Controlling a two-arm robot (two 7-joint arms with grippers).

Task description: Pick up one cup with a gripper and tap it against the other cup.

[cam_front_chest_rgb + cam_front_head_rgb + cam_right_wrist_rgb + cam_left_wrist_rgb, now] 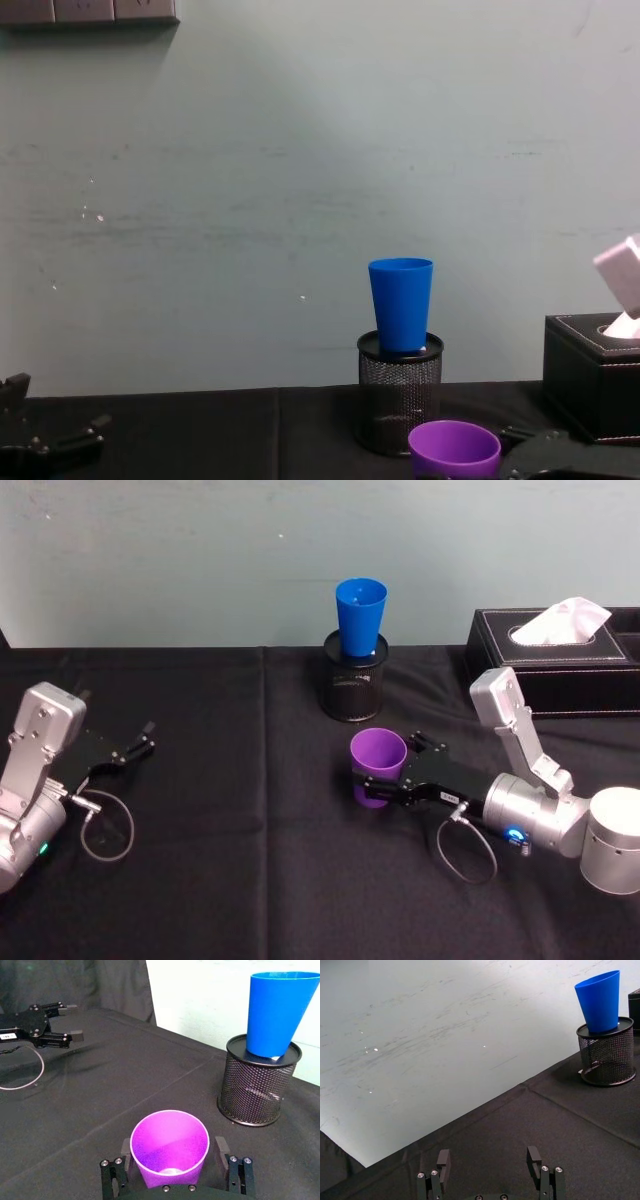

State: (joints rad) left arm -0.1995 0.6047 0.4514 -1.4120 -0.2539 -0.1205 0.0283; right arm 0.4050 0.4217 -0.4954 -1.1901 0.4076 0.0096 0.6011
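The purple cup point(378, 763) stands upright on the black cloth right of centre. My right gripper point(388, 776) is open and straddles its lower half. In the right wrist view the cup point(170, 1146) sits between the two fingers point(220, 1152), and a thin gap shows on one side. The blue cup point(360, 615) rests upright on the flat closed top of an upside-down black mesh pen holder point(353, 687) behind the purple cup, near the wall. At the far left my left gripper point(138, 746) is open and holds nothing, its fingers point(443, 1159) hovering over bare cloth.
A black tissue box point(560, 660) with a white tissue stands at the back right, close behind the right arm. A seam in the cloth point(264, 780) runs from the wall toward me. Bare cloth lies between the two arms.
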